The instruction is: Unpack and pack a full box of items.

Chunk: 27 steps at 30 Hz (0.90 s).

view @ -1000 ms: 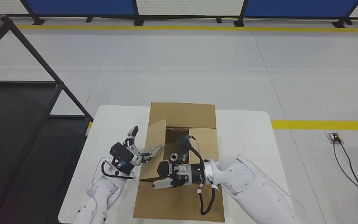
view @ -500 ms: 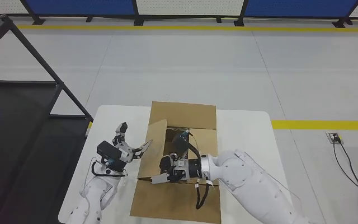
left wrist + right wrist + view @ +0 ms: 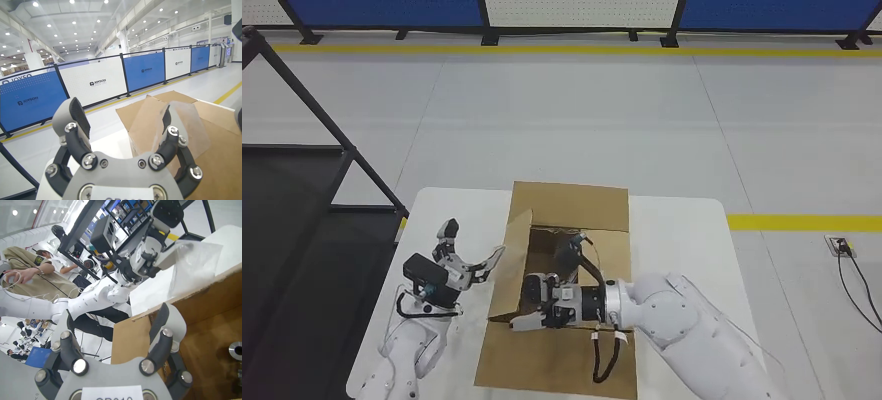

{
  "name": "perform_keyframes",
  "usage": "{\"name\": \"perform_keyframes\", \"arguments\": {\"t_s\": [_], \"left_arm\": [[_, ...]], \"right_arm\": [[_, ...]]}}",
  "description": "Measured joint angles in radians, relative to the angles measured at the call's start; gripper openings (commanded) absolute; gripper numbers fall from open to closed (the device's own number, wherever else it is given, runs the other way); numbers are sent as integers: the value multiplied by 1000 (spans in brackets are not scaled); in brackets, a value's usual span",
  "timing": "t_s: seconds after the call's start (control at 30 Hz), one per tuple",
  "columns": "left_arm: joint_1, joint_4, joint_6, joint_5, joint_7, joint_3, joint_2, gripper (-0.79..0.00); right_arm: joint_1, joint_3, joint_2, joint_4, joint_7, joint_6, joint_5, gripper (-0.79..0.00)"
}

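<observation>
A: What's nearest the robot?

B: The right end effector [image 3: 522, 305]. It sits low at the box's [image 3: 567, 205] side wall, on the left arm's side, with its fingers spread apart and gripping nothing. In its own wrist view [image 3: 116, 313], the top edge of that cardboard wall shows between the two fingers.

A: Anything inside the box?

B: A metal cylinder [image 3: 234, 349] with a hole in its end lies on the bottom. In the top view there are dark items deeper in, too small to tell apart.

A: And the other arm?

B: The left end effector [image 3: 474, 240] hangs over the bench [image 3: 682, 240] just outside the same wall, with its fingers wide apart [image 3: 121, 106]. A clear film [image 3: 189, 121] lies against one finger, standing up above the wall's edge [image 3: 194, 262]. I cannot tell whether it is stuck to the finger or only leaning on it.

A: Where is the box?

B: In the middle of the white bench, with its flaps folded out and the far flap lying flat toward the floor [image 3: 572, 110] beyond.

A: And past that?

B: A yellow line [image 3: 542, 48] on the floor, then blue and white fence panels [image 3: 94, 83].
</observation>
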Motion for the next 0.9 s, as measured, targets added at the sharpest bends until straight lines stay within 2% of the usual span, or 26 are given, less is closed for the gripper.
{"name": "perform_keyframes", "arguments": {"t_s": [0.23, 0.47, 0.77, 0.8, 0.87, 0.9], "left_arm": [[-2, 13, 4, 9, 5, 17, -2, 0], [-5, 16, 6, 9, 13, 35, -5, 0], [0, 28, -17, 59, 25, 53, -3, 0], [0, 30, -22, 64, 27, 53, -2, -80], [-1, 34, -34, 74, 35, 52, 0, -428], [-1, 34, -38, 77, 39, 52, 1, -539]], "right_arm": [[-64, 41, 7, -55, -63, -81, 47, 0], [-20, -13, -8, 2, 20, 25, 68, 0], [28, -44, -23, 82, 90, 94, 85, 0], [27, -43, -23, 85, 94, 95, 84, 0], [23, -36, -21, 87, 102, 97, 82, 0], [21, -33, -20, 87, 105, 97, 82, 0]]}}
